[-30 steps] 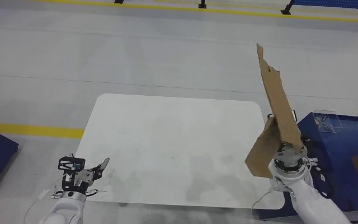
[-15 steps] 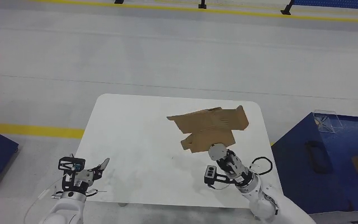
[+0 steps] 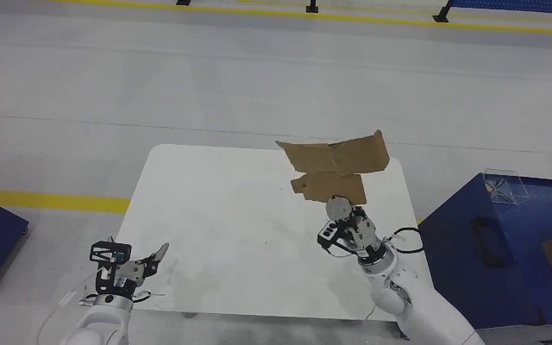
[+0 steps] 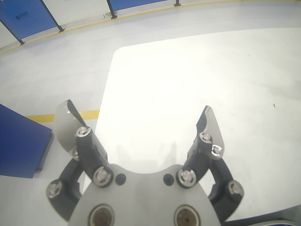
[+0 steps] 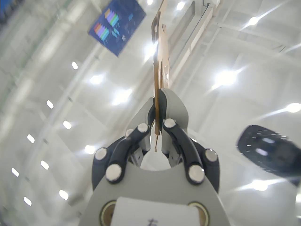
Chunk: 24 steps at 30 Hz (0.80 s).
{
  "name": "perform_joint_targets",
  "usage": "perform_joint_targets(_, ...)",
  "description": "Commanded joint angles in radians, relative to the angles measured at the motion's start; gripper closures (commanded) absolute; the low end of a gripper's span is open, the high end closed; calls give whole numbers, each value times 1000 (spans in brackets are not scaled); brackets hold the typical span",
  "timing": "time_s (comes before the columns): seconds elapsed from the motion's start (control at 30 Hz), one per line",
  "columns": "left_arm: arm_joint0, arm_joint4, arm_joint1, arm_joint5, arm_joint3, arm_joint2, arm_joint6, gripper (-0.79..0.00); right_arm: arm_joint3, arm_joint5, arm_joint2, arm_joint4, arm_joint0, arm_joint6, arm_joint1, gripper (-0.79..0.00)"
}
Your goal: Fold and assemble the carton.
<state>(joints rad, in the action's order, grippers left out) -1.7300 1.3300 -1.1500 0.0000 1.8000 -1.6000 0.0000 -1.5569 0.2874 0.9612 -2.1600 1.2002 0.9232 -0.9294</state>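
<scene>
A flat brown cardboard carton (image 3: 336,168) is being held up in the air by the right gripper (image 3: 339,210), over the far right part of the white table with rounded corners (image 3: 224,224). The lower edge of the carton is being pinched between the grey fingers (image 5: 175,109) of this gripper, which are being pressed together on the cardboard. The gripper is being pointed upward, so in the right wrist view the carton is being seen from its thin edge, standing up from the fingertips against the ceiling lamps. From above, the broad face of the carton is being shown: a wider panel on the far side and a smaller panel nearer to the gripper, with the wider panel reaching past the far edge of the table.

The left gripper (image 3: 159,253) is being held low at the near left corner of the table, well apart from the carton. Its two fingers (image 4: 208,123) are being spread wide, and nothing is being gripped between them.

A dark blue cabinet (image 3: 509,250) is being seen just beside the right edge of the table, and a yellow floor line (image 3: 60,203) is being seen to the left of it.
</scene>
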Motion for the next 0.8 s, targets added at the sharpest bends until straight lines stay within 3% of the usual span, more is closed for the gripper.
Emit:
perform_joint_targets(0.0, 0, 0, 0, 0, 0, 0, 0, -785, 14, -139, 46, 159, 2, 126, 1, 0)
perform_joint_targets(0.17, 0, 0, 0, 0, 0, 0, 0, -785, 74, -525, 131, 568, -6, 246, 4, 0)
perform_joint_targets(0.37, 0, 0, 0, 0, 0, 0, 0, -785, 146, -766, 116, 908, -3, 194, -9, 0)
perform_joint_targets(0.5, 0, 0, 0, 0, 0, 0, 0, -785, 199, -838, 87, 1070, -21, 126, -23, 0)
perform_joint_targets(0.73, 6, -31, -2, 8, 14, -6, -25, -785, 199, -838, 87, 1070, -21, 126, -23, 0)
perform_joint_targets(0.77, 10, -33, -2, 6, 25, -9, -44, -785, 183, -790, 76, 1044, -15, 123, -27, 0)
